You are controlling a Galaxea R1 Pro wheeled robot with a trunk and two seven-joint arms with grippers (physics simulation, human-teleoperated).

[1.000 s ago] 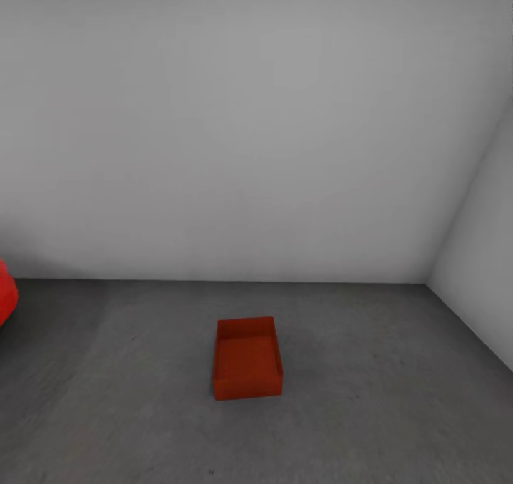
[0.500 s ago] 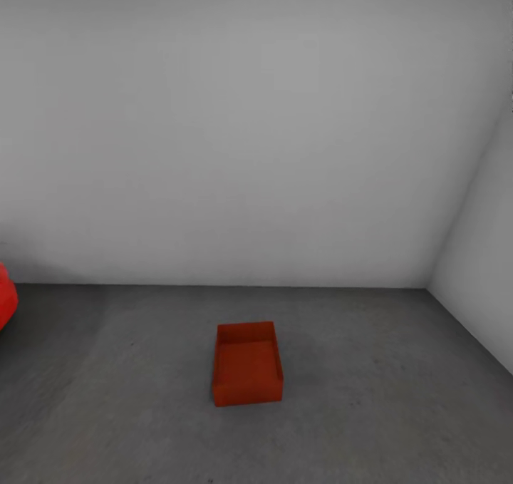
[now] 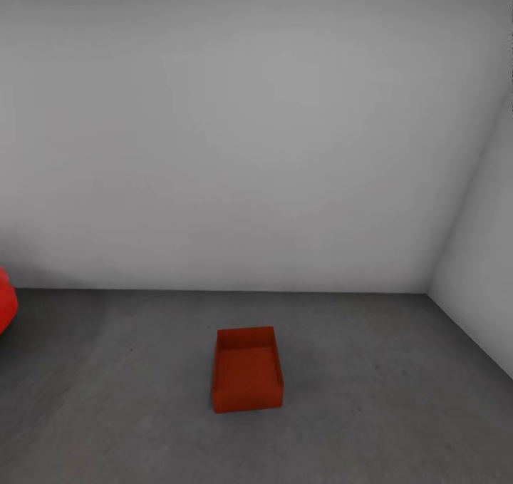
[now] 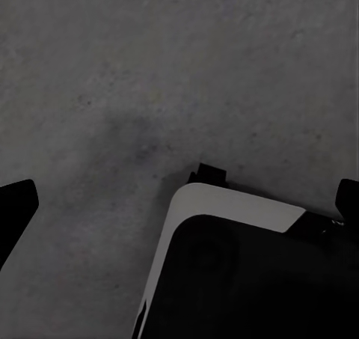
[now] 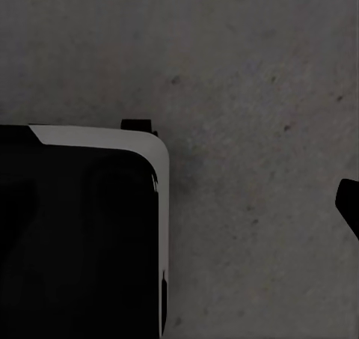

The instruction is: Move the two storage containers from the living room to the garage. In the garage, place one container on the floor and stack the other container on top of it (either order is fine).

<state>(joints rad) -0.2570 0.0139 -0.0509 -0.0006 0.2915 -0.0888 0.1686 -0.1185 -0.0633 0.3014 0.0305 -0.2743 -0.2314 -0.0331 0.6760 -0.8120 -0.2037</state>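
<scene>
One orange-red storage container (image 3: 247,370) sits open side up on the dark grey concrete floor (image 3: 370,413) of the garage, a little way out from the back wall. The second container is out of view. In the left wrist view my left gripper (image 4: 179,215) is open, its black fingertips (image 4: 15,212) at the picture's two side edges, with nothing between them but floor and my base. In the right wrist view my right gripper (image 5: 179,204) is open too; one black fingertip (image 5: 350,204) shows at the edge over bare concrete.
A glossy red car (image 3: 6,302) pokes in at the far left. A plain pale grey back wall (image 3: 249,135) meets a side wall (image 3: 477,291) in the right corner. My black and white base (image 4: 247,279) shows under both wrists.
The whole head picture has slid slightly downward, so the camera has moved. The container and the car have stayed where they were on the floor.
</scene>
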